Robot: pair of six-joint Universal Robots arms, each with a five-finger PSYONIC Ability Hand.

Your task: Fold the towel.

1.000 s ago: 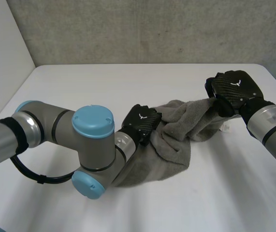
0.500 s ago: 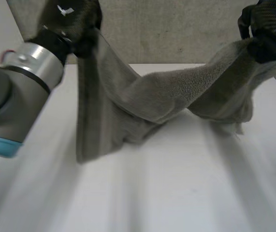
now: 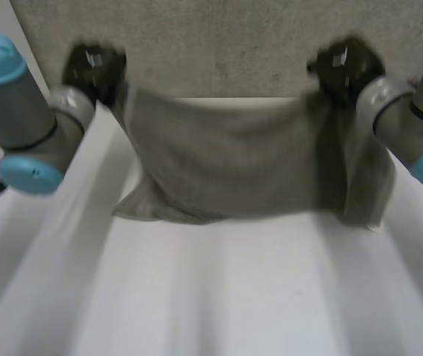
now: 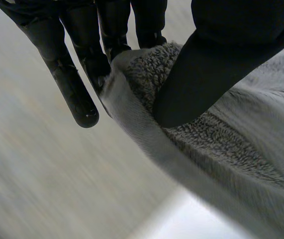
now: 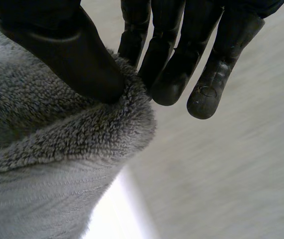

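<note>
The towel [image 3: 233,163] is pinched at ten o'clock by the left hand [image 3: 92,65], at two o'clock by the right hand [image 3: 344,65]

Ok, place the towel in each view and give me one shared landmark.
Head view: towel hangs spread between left hand and right hand, over the table.
Left wrist view: towel pinched at its upper edge between that hand's thumb and fingers.
Right wrist view: towel pinched likewise.
Shared landmark: the two pinch points.
</note>
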